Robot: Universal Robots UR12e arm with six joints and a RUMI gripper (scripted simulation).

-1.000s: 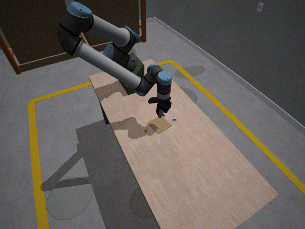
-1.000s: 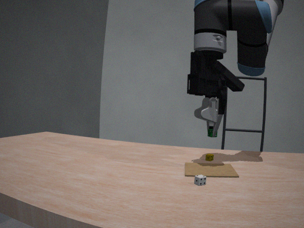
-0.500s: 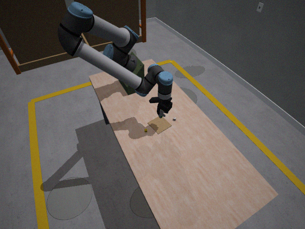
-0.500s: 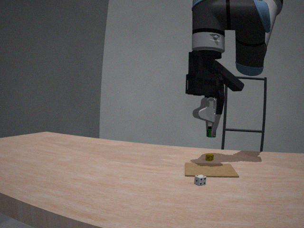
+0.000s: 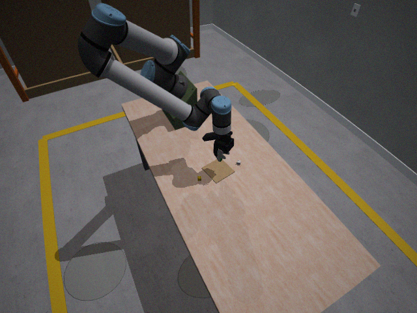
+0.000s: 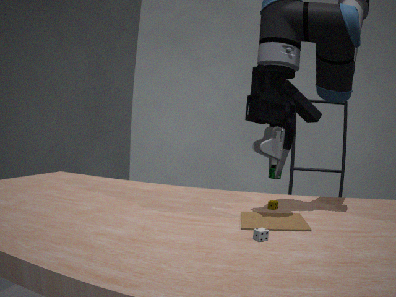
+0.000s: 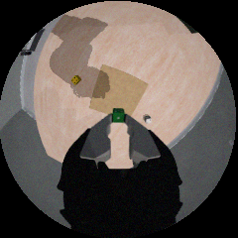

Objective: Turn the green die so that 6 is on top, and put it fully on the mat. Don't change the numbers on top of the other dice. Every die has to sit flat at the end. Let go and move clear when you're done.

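Observation:
My gripper (image 5: 220, 157) (image 6: 275, 174) (image 7: 118, 114) is shut on the green die (image 6: 272, 173) (image 7: 118, 115) and holds it in the air, a little above the edge of the tan mat (image 5: 220, 171) (image 6: 284, 223) (image 7: 126, 89). The die's top number cannot be told. A yellow die (image 5: 199, 178) (image 6: 272, 204) (image 7: 75, 79) lies flat on the table just off one side of the mat, in the arm's shadow. A white die (image 5: 238, 162) (image 6: 261, 234) (image 7: 147, 119) lies flat on the table just off the opposite side.
The long wooden table (image 5: 269, 229) (image 6: 111, 223) carries the mat and dice. A yellow line (image 5: 320, 162) on the floor runs around it. A metal frame (image 6: 343, 143) stands behind the table.

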